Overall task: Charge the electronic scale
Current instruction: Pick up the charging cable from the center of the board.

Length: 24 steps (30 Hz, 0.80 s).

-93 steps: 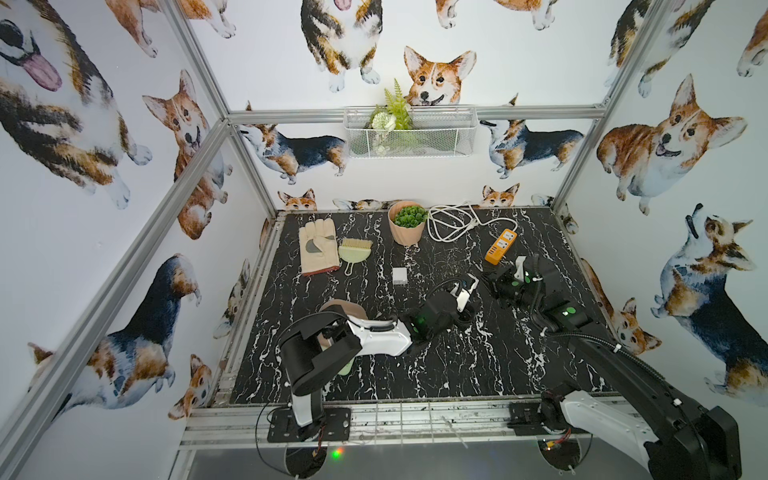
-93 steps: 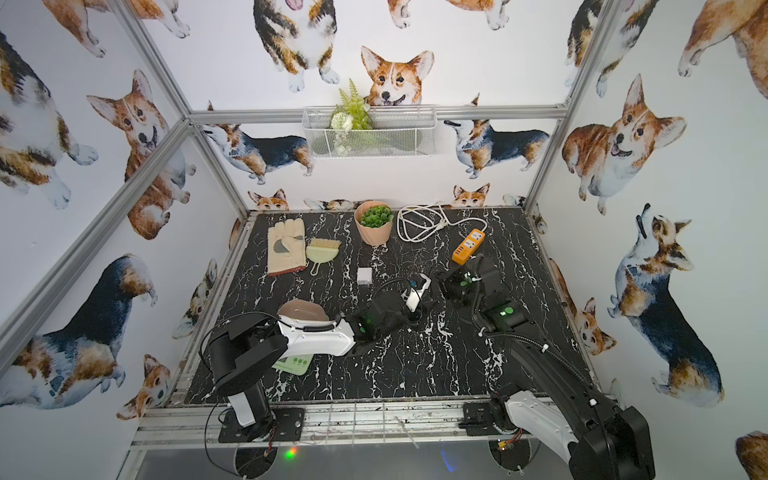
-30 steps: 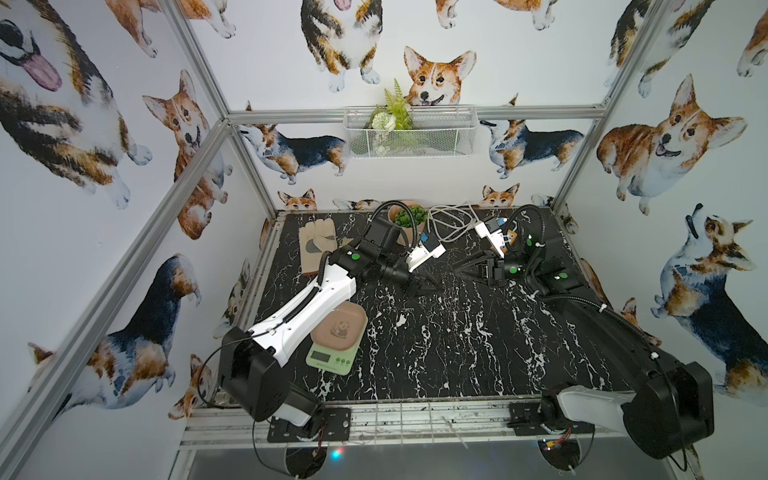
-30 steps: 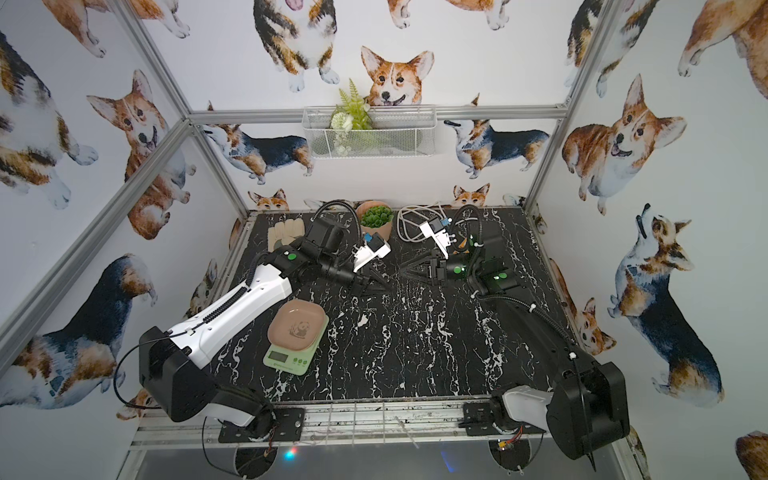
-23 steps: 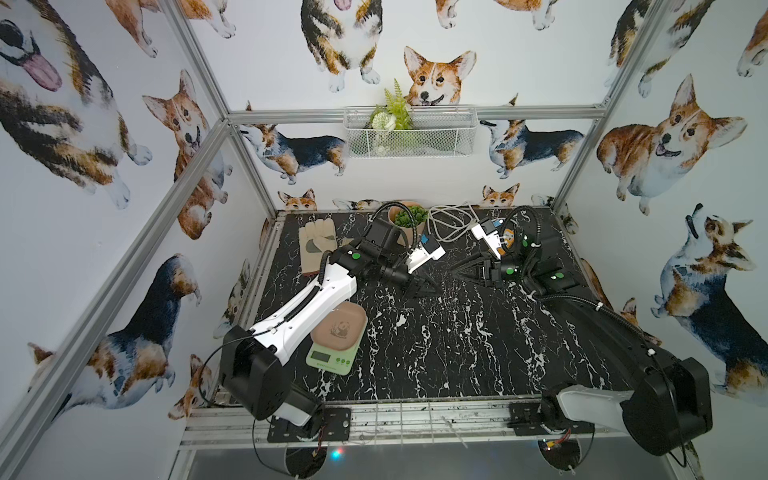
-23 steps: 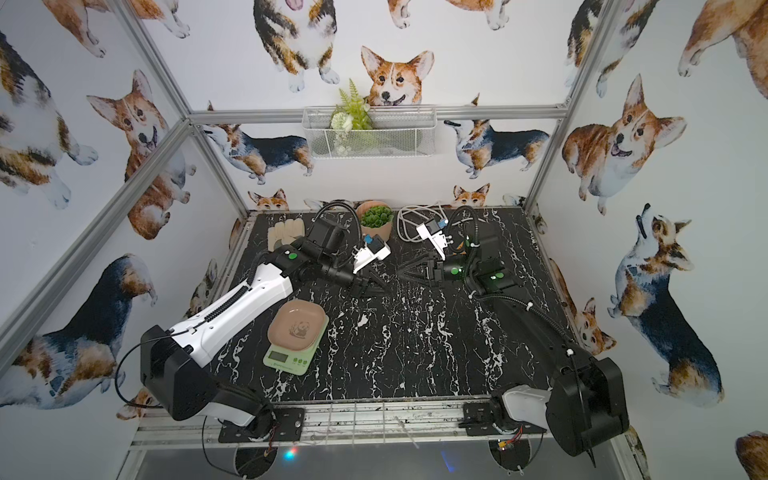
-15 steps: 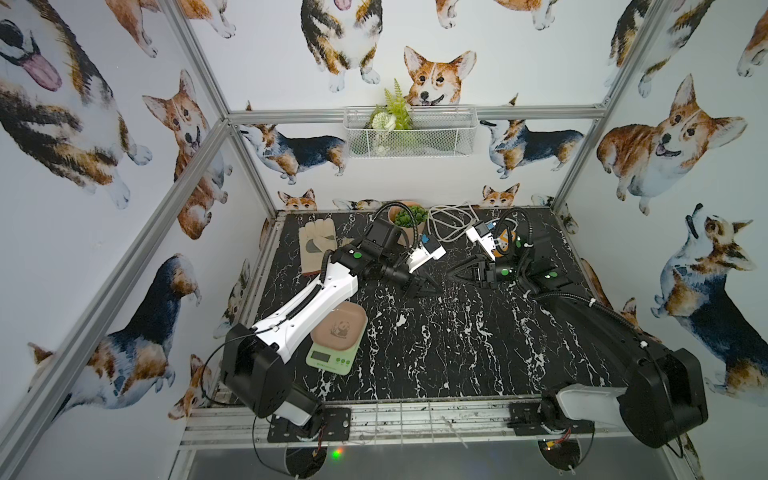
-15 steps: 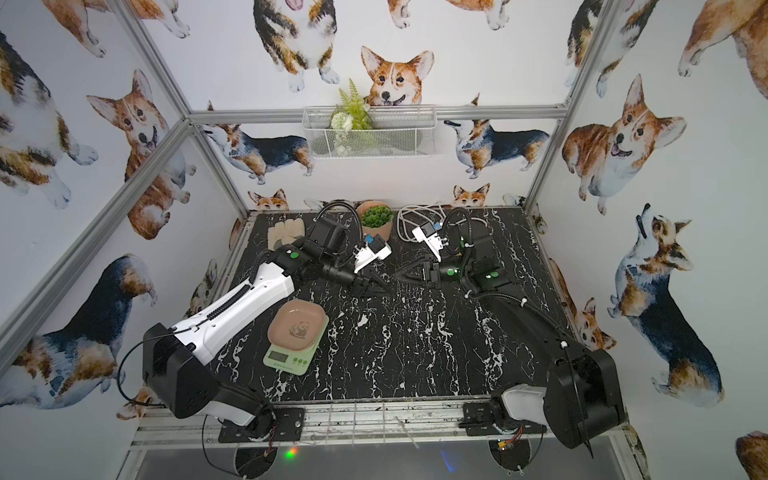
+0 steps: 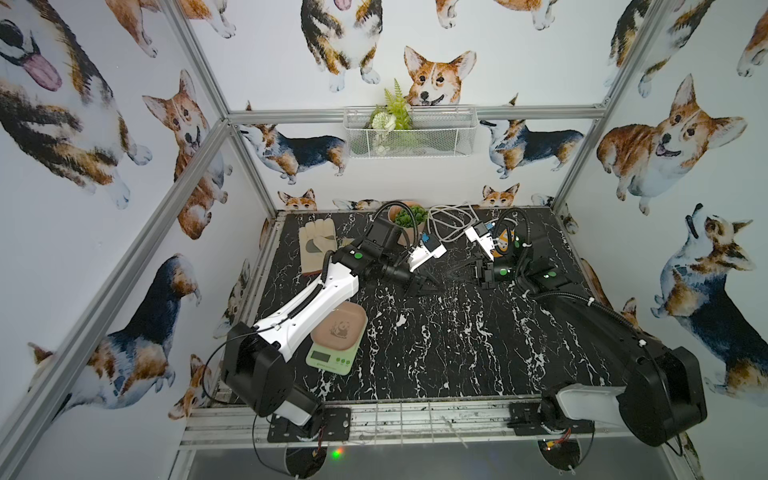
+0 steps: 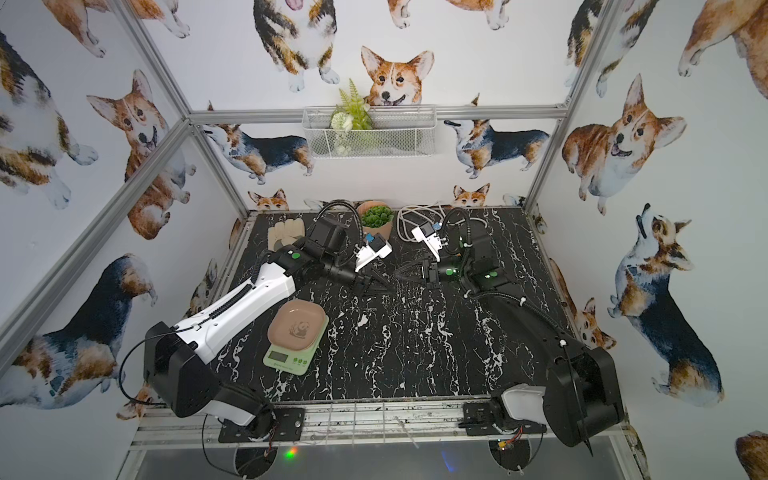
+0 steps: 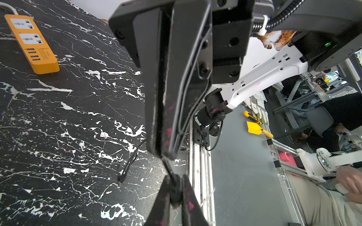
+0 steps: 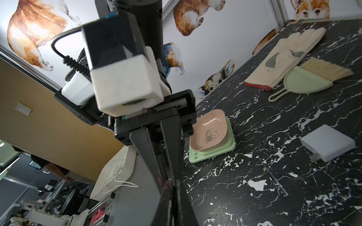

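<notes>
The electronic scale (image 9: 332, 347) (image 10: 291, 351) (image 12: 212, 154), pale green with a pinkish panda tray (image 9: 341, 327), sits at the table's front left, away from both grippers. Both grippers meet tip to tip above the middle back of the table. My left gripper (image 9: 430, 284) (image 10: 384, 284) (image 11: 175, 183) is shut on the plug of a thin black cable (image 11: 127, 166). My right gripper (image 9: 453, 273) (image 10: 399, 275) (image 12: 172, 183) is shut on the same cable just beyond the plug. A loose end of the cable hangs down to the tabletop.
An orange power strip (image 11: 32, 45) (image 9: 503, 241) lies at the back right, partly behind the right arm. A white charger block (image 12: 329, 144) rests mid-table. Glove (image 9: 316, 245), dustpan and brush (image 12: 313, 80), potted plant (image 9: 409, 218) and white cord coil (image 9: 449, 222) line the back.
My right gripper has moved left up to the left gripper's tips and closed on the cable. The left arm has moved toward the back of the table, then stayed in place.
</notes>
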Tool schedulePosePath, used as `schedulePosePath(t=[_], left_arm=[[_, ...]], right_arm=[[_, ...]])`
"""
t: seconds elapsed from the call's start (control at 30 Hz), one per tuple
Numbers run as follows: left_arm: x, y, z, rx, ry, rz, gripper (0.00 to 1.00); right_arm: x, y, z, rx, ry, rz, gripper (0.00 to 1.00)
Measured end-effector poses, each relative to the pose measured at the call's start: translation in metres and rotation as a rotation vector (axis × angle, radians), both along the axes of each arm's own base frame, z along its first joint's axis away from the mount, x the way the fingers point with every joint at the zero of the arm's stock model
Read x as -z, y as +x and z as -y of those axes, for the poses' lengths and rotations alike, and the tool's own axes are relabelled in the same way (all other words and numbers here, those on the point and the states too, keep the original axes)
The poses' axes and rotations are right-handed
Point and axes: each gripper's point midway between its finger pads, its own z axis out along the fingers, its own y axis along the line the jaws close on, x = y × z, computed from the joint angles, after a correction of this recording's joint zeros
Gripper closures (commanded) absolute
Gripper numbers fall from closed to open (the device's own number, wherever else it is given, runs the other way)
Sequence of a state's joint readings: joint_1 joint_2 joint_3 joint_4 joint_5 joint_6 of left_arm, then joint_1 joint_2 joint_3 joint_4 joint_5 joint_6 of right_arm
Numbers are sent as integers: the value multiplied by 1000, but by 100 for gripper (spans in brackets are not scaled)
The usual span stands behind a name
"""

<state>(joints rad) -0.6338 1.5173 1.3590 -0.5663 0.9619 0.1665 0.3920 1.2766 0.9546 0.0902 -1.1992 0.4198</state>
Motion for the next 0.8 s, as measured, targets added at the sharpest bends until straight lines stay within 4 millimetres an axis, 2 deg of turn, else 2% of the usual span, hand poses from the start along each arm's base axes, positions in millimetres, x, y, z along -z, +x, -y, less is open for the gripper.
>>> schedulePosePath(t=[0.1,0.23,0.33,0.43,0.53,0.67,0.8], left_arm=[[3,1,-2,-26,-8,3,34],[9,5,-7,-98,-37,24,25],[14,10,-8,-152,-72,35,25],[12,15,-7,-193,-125,50,34],[0,17,-7,-205,-181,84,44],[-20,11,-11,-204,-247,150,48],[-23,9,-13,-207,-263,173,53]], right_arm=[[-3,1,2,28,-1,17,100],[-7,4,4,77,-5,36,100],[-5,8,6,125,11,25,100],[-1,15,8,182,40,-13,100],[-4,21,9,227,81,-34,100],[-15,22,13,267,125,-20,100],[-25,24,16,300,151,10,100]])
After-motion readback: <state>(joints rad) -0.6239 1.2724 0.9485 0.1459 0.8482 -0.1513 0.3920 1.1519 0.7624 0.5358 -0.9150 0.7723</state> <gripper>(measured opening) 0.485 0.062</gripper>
